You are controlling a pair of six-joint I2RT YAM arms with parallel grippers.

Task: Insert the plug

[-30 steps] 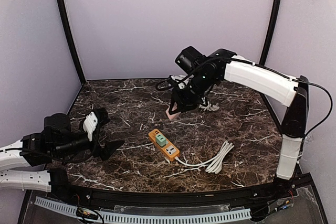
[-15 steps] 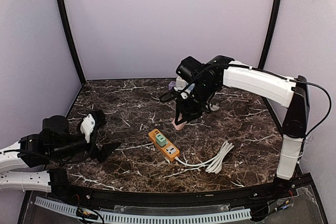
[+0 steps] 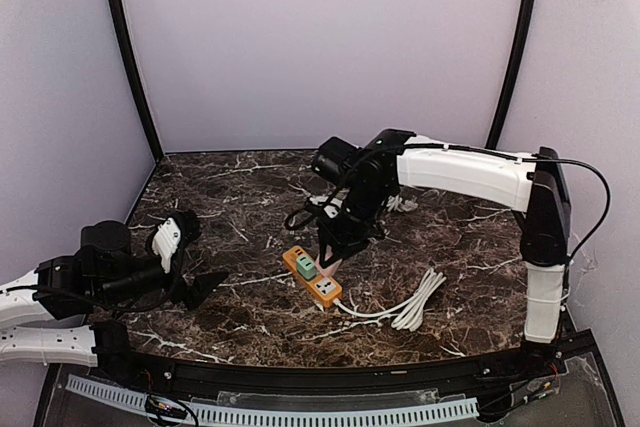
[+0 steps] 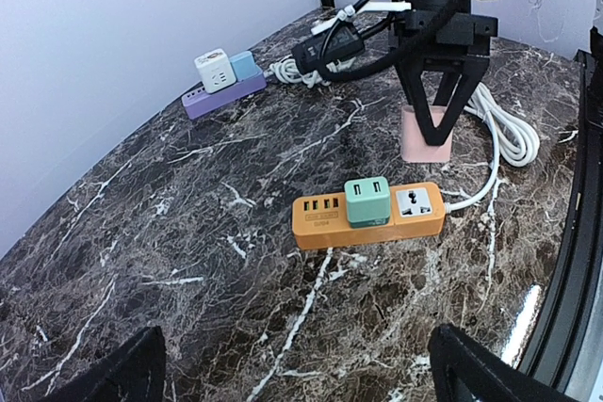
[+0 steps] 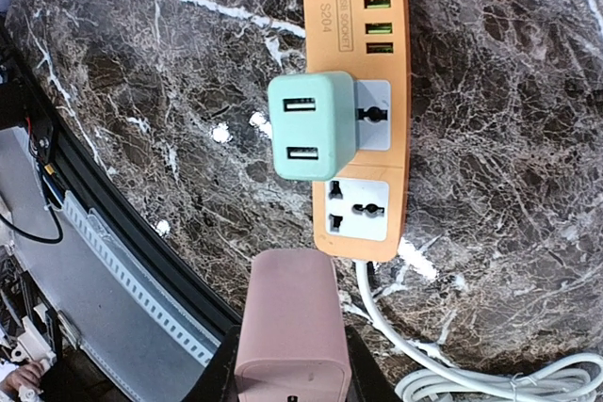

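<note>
1. Your right gripper (image 3: 330,255) is closed on the pink plug (image 5: 290,322), with a finger clamped on each of its sides. In the left wrist view the plug stands upright.
2. In the top view the pink plug is at about 1 o'clock from the middle of the orange power strip (image 5: 334,21), near it and not seated in any socket. In the right wrist view it sits at 6 o'clock, just past the strip's cable end.
3. Contents of the strip:
   - There are four USB ports at one end.
   - The middle socket carries a green adapter (image 5: 311,126).
   - The socket at the cable end (image 5: 358,207) is free.
4. A white cable (image 3: 415,302) leaves the strip toward 4 o'clock in the top view and lies looped on the table (image 3: 240,197).
5. Your left gripper (image 3: 195,259) is spread wide and holds nothing. It is at 9 o'clock from the strip, well apart from it.
6. A purple strip (image 4: 221,99) is at 11 o'clock in the left wrist view. It carries a white cube (image 4: 214,70) and a blue cube (image 4: 244,64) side by side.
</note>
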